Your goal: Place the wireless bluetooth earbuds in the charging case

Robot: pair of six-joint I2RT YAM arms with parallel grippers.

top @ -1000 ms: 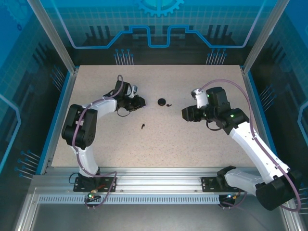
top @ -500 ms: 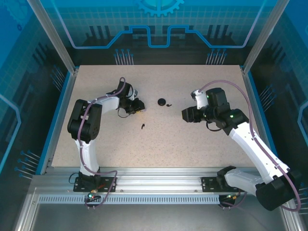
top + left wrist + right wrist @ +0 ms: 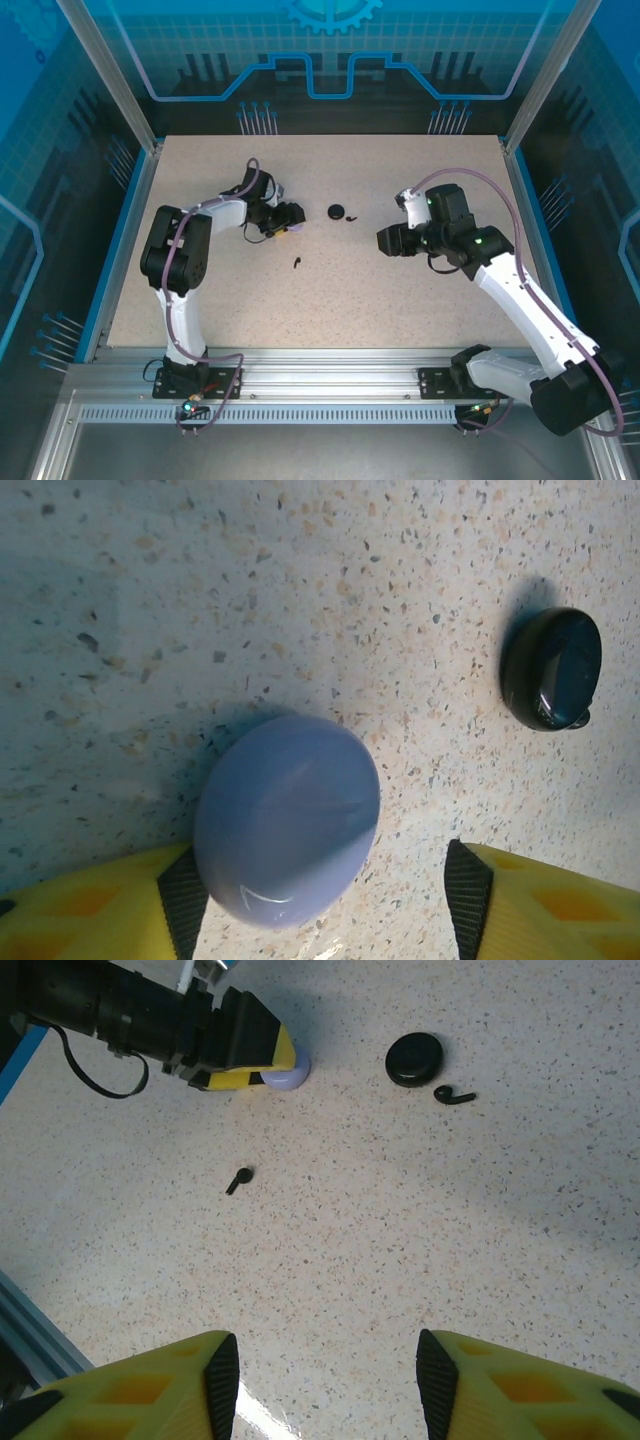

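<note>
A round lavender charging case [image 3: 288, 815] lies closed on the speckled table between the pads of my left gripper [image 3: 325, 900]. It touches the left pad [image 3: 183, 900] and stands apart from the right one. That gripper [image 3: 288, 218] is open. A black round charging case [image 3: 337, 211] lies to its right, also closed [image 3: 552, 668]. One black earbud [image 3: 455, 1094] lies beside the black case. Another black earbud [image 3: 239, 1180] lies alone nearer the front [image 3: 298, 263]. My right gripper [image 3: 328, 1385] hovers open and empty over bare table, right of the cases [image 3: 385, 240].
The left arm's black wrist and cable [image 3: 130, 1020] reach in from the left, low over the table. A blue rail [image 3: 122, 240] and clear walls bound the table. Free room lies across the front half [image 3: 340, 310].
The left arm has come down a little, and its jaws have parted around the lavender case. The right arm has barely moved.
</note>
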